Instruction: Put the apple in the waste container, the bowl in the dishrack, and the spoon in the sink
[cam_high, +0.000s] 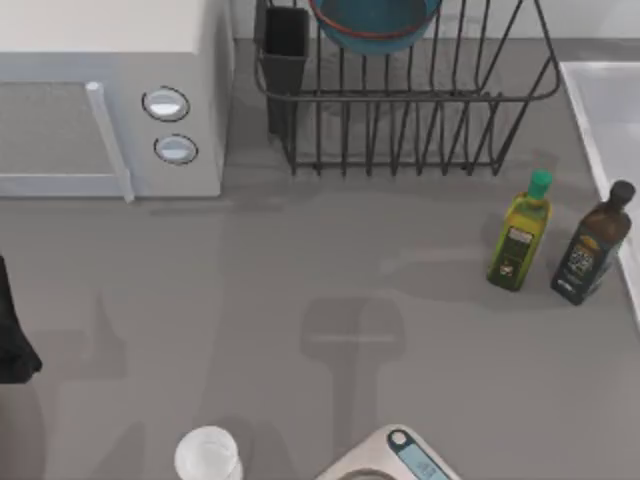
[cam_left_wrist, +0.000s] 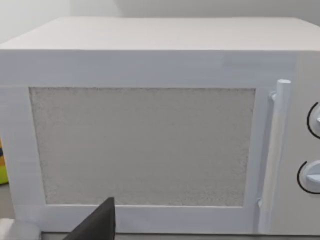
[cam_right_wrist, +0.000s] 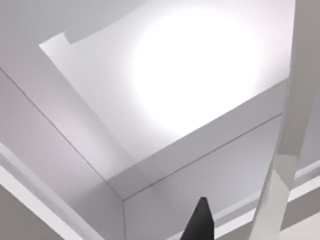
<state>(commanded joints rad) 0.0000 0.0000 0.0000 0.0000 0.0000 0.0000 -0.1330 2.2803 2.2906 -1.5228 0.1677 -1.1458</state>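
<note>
The blue bowl (cam_high: 375, 22) with its reddish-brown rim rests inside the black wire dishrack (cam_high: 400, 120) at the back of the table. The white sink (cam_high: 610, 130) runs along the right edge. In the right wrist view the sink (cam_right_wrist: 190, 75) shows as a pale basin below my right gripper (cam_right_wrist: 200, 222). A pale slanted strip (cam_right_wrist: 285, 150) crosses that view; I cannot tell what it is. My left gripper (cam_left_wrist: 97, 225) faces the microwave door, and my left arm (cam_high: 12, 335) sits at the left edge. The apple, the spoon and the waste container are out of view.
A white microwave (cam_high: 100, 90) with two round knobs fills the back left. A green-capped bottle (cam_high: 520, 235) and a dark bottle (cam_high: 595, 245) stand near the sink. A translucent cup (cam_high: 208, 455) and a kitchen scale (cam_high: 400, 462) sit at the front edge.
</note>
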